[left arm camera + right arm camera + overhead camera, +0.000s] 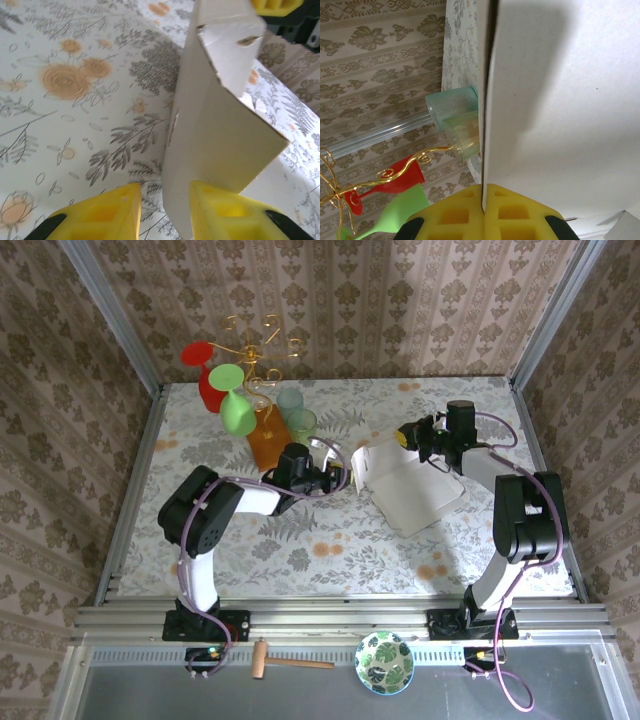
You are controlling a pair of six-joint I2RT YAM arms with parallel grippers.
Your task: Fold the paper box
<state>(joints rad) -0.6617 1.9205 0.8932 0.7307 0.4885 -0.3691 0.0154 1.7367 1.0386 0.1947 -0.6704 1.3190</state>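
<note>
Paper box (415, 495) lies near two tumblers (291, 400) and orange container (267, 442).

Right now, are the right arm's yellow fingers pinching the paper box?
Yes, the right fingers are shut tight on the edge of the paper box.
</note>
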